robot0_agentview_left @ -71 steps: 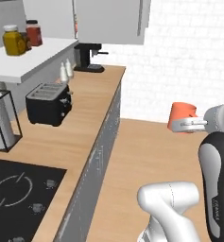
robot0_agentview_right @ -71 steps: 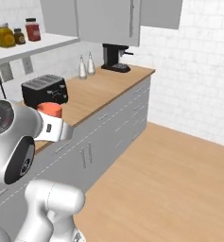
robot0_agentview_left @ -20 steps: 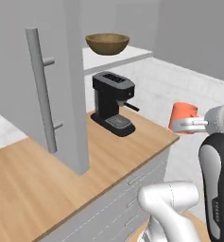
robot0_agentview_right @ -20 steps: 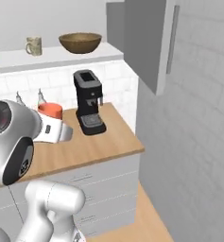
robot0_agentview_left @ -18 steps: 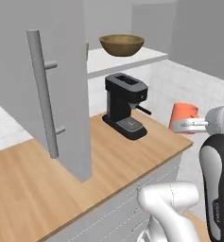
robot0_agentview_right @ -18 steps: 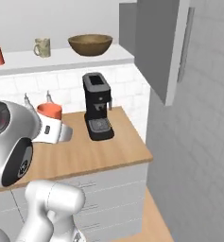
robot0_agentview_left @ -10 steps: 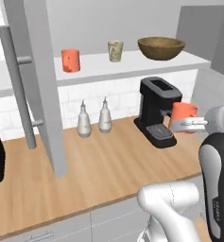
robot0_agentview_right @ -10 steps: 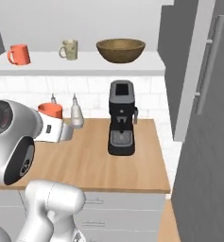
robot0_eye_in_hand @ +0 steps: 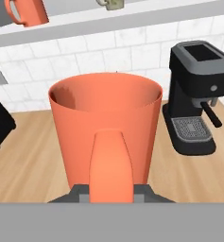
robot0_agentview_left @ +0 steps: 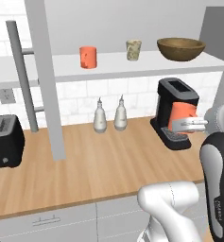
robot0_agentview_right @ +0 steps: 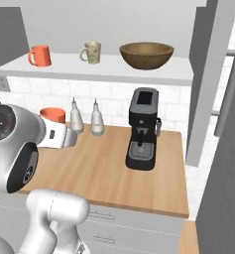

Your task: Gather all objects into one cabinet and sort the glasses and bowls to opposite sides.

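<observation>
Black coffee machine (robot0_agentview_right: 143, 130), two white bottles (robot0_agentview_left: 109, 115), toaster (robot0_agentview_left: 4, 141) on counter (robot0_agentview_left: 99, 165).

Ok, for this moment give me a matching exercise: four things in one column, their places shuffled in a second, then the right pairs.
Things:
1. wooden bowl
2. beige tumbler
3. white bottles
4. orange cup in the gripper

Places:
A. on the counter against the tiled wall, left of the coffee machine
B. held up in front of the coffee machine
C. right end of the white shelf
D. on the shelf between the other orange cup and the bowl

Pairs: 1-C, 2-D, 3-A, 4-B
</observation>
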{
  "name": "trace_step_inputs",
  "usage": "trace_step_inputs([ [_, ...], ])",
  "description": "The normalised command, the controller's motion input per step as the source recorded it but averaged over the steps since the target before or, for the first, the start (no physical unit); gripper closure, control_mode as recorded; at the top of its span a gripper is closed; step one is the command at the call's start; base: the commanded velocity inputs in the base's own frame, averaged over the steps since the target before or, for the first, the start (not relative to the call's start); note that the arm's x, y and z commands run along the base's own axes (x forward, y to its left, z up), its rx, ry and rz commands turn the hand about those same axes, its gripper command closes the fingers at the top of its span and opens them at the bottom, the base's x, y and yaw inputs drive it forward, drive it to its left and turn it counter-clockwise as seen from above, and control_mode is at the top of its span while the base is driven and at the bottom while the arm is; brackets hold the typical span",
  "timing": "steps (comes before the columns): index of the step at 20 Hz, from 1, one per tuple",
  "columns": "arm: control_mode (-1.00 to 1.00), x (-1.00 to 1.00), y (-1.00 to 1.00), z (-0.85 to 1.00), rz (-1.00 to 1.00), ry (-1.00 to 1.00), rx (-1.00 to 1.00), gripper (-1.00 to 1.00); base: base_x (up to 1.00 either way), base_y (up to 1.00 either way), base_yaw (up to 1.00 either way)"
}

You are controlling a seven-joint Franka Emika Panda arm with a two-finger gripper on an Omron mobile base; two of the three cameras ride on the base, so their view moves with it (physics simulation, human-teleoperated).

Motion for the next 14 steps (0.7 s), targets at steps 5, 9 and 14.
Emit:
trace_step_inputs([
  [5,1.00,0.00,0.00,0.00,0.00,0.00,0.00,1.00,0.48,-0.02,0.06],
  [9,1.00,0.00,0.00,0.00,0.00,0.00,0.00,1.00,0.20,0.00,0.00],
  [14,-1.00,0.00,0.11,0.38,0.06,-0.12,0.00,1.00,0.01,0.01,0.01],
])
